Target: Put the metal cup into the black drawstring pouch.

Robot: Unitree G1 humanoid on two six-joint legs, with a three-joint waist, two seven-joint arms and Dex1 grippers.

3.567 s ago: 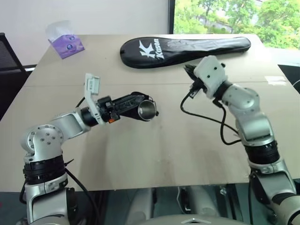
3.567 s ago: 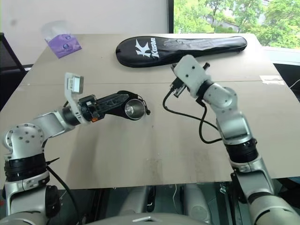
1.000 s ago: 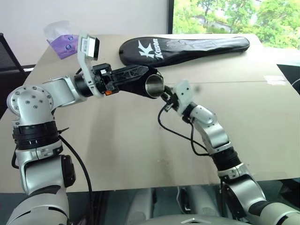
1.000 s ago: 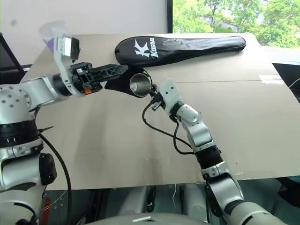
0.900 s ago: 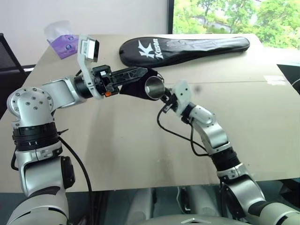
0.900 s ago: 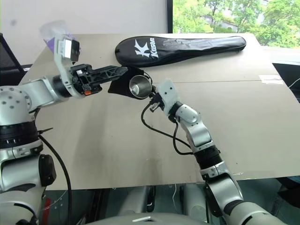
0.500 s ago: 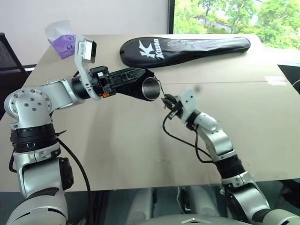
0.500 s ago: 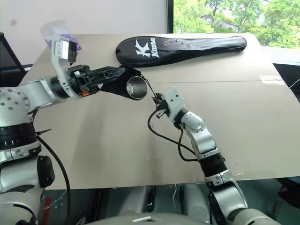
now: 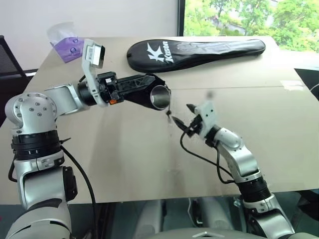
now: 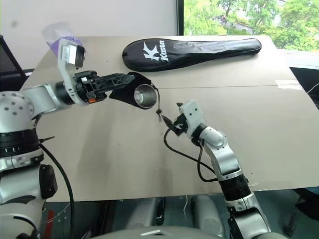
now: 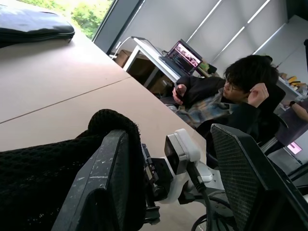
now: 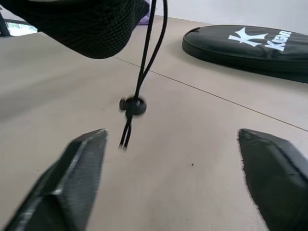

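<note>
The left arm is reaching level across the beige wooden table, its left gripper pointing toward the robot's right and clamping the small soft black fabric drawstring pouch above the tabletop. The small shiny silver steel cup is sitting inside the pouch, its open mouth facing out toward the right arm. The thin black cord is hanging from the pouch mouth, its bead dangling free in the air. The right arm is stretching low over the table, and the right gripper is pointing at the cord with its two black fingers spread wide, holding nothing. The bead is hanging just ahead of the gap between them, untouched, and the pouch is hovering above the gripper and toward the robot's left.
</note>
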